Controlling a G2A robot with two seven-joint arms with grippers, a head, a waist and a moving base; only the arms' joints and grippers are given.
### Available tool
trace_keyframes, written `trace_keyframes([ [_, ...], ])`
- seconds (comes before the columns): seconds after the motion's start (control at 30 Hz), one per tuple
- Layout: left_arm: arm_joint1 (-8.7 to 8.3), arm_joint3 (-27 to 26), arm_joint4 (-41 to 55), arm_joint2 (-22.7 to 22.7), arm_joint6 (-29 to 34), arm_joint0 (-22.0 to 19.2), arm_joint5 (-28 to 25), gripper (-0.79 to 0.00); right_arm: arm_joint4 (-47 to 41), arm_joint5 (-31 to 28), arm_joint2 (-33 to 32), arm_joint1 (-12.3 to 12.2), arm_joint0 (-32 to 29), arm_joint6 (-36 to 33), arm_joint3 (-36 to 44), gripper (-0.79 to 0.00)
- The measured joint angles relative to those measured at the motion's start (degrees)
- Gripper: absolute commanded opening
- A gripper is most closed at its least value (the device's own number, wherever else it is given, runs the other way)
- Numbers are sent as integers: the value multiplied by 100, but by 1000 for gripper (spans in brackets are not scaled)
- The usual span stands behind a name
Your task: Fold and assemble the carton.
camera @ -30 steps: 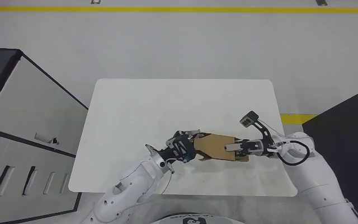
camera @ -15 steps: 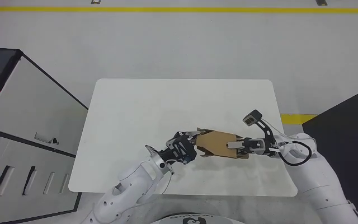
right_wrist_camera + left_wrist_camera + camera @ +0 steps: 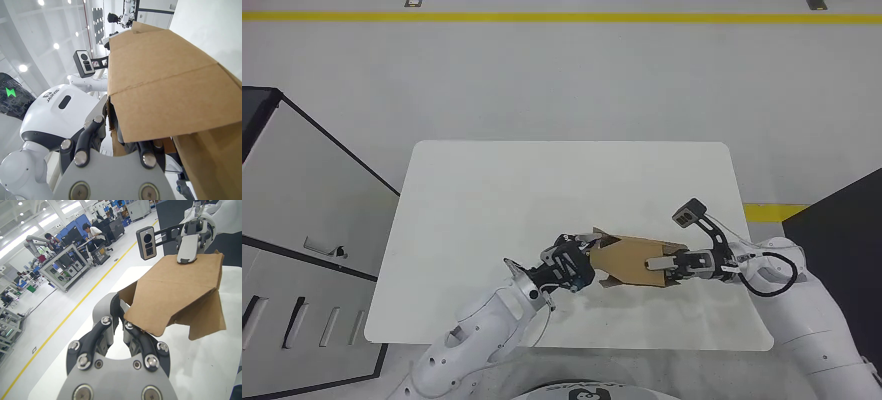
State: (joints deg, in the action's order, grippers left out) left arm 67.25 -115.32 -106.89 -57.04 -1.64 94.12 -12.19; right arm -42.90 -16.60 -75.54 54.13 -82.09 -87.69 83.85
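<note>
Carton (image 3: 630, 262) hangs between our two grippers close to the front edge of the table (image 3: 492, 200), right of its middle. It is half opened: one broad panel faces up, a side wall bends down from a crease, and a loose flap droops beneath. That flap hangs clear of the table top.

Nearest, our left gripper (image 3: 119, 315) is pinched narrow on the corner flap at the carton's left end, with the cardboard between its fingers. Past it runs the upper panel with its score line. At the far end our right gripper (image 3: 654, 264) is clamped across the carton wall, one finger flat on the outside of the panel.

We judge the step in hand to be opening the flat blank into a square tube. To do it well we want both pinches firm, and the ends turned about the score lines rather than pushed together, so the panels hinge instead of buckling. The drooping flap needs room below, or it may catch on the table and fold the wrong way. Our left pinch has only a corner, so a hard pull could slip or tear it.
</note>
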Motion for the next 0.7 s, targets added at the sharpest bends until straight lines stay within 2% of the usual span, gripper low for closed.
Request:
trace_keyframes([
  [0.43, -19, -115, -118, -2, 9, 49, -36, -785, 49, 31, 133, -65, -16, -31, 112, -785],
  [0.7, -53, -268, -580, 36, 146, 91, -158, -785, 116, 30, 144, -113, -17, -31, 111, -785],
])
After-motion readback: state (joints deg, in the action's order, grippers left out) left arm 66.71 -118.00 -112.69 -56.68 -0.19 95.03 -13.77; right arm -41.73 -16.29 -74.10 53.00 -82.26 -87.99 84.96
